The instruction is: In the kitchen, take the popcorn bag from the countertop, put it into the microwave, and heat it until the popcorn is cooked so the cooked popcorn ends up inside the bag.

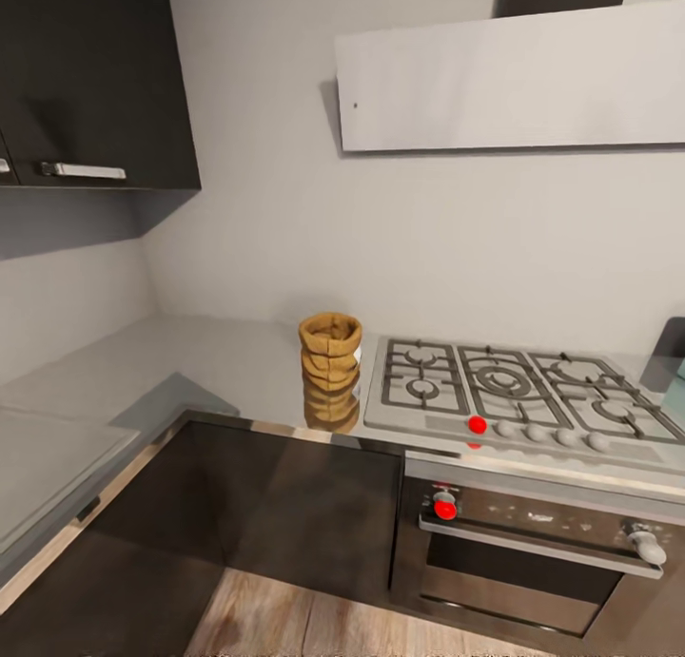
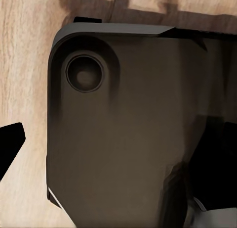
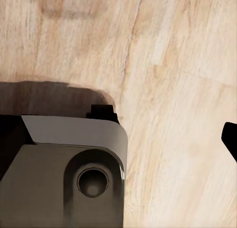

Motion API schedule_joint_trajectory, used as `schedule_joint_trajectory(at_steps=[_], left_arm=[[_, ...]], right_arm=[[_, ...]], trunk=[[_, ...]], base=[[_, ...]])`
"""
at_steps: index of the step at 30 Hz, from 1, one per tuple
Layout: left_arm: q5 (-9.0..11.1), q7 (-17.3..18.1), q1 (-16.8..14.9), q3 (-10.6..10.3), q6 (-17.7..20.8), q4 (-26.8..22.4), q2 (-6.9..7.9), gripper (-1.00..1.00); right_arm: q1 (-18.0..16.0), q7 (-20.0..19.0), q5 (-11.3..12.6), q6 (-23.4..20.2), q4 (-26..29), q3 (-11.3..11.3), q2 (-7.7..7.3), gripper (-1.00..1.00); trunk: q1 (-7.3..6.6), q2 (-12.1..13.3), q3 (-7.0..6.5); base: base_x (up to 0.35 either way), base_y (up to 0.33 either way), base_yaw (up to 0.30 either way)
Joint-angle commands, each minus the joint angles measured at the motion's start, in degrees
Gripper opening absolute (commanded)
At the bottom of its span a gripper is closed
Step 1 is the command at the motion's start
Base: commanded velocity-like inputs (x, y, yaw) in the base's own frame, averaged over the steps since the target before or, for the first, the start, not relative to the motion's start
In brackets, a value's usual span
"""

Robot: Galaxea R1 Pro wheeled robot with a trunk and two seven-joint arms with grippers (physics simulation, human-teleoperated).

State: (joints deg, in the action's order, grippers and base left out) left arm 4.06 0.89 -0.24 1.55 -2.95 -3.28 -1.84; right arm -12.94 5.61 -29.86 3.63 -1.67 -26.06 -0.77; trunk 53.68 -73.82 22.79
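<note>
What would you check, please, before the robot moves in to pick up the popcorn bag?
1. Bag upright on the countertop: ok.
2. Bag apart from the hob: ok, a narrow gap shows.
3. Bag's rim open, contents: cannot tell.
4. Microwave located: not ok; a pale-blue thing at the head view's right edge cannot be identified.
5. Arms raised toward the bag: not ok; both wrist views look down at the wood floor and the robot's base.
6. Grippers open: cannot tell.

the head view looks forward and down from standing height at a kitchen corner, surface [image 1: 219,362] mid-frame, hob [image 1: 504,391] at right. both wrist views face straight down, near the robot base [image 2: 128,139], sharing wooden floor [image 3: 177,89].
</note>
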Motion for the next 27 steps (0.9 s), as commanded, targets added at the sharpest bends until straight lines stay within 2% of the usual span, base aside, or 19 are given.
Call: schedule_joint_trajectory(at_steps=[1, 7, 12, 14, 16, 27], left_arm=[[0.4, 0.0, 0.0, 0.1, -0.2, 0.0, -0.01, 1.0], [0.8, -0.2, 0.0, 0.1, -0.2, -0.1, -0.01, 1.0], [3.3, -0.2, 0.0, 0.1, -0.2, -0.1, 0.08, 1.0], [5.1, -0.2, 0.0, 0.1, -0.2, -0.1, 0.21, 1.0], [5.7, -0.2, 0.0, 0.1, -0.2, -0.1, 0.29, 1.0], [6.1, -0.2, 0.0, 0.0, -0.2, -0.1, 0.26, 1.0]], right_arm=[[-0.1, 0.3, -0.6, 0.3, -0.2, -0.5, -0.03, 1.0], [-0.1, 0.3, -0.6, 0.3, -0.2, -0.5, -0.03, 1.0], [-0.1, 0.3, -0.6, 0.3, -0.2, -0.5, -0.03, 1.0], [-0.1, 0.3, -0.6, 0.3, -0.2, -0.5, -0.03, 1.0], [-0.1, 0.3, -0.6, 0.3, -0.2, -0.5, -0.03, 1.0], [-0.1, 0.3, -0.6, 0.3, -0.2, -0.5, 0.03, 1.0]], trunk=[[0.0, 0.0, 0.15], [0.0, 0.0, 0.7], [0.0, 0.0, 1.16], [0.0, 0.0, 1.34], [0.0, 0.0, 1.52], [0.0, 0.0, 2.53]], base=[[0.0, 0.0, 0.0], [0.0, 0.0, 0.0], [0.0, 0.0, 0.0], [0.0, 0.0, 0.0], [0.0, 0.0, 0.0], [0.0, 0.0, 0.0]])
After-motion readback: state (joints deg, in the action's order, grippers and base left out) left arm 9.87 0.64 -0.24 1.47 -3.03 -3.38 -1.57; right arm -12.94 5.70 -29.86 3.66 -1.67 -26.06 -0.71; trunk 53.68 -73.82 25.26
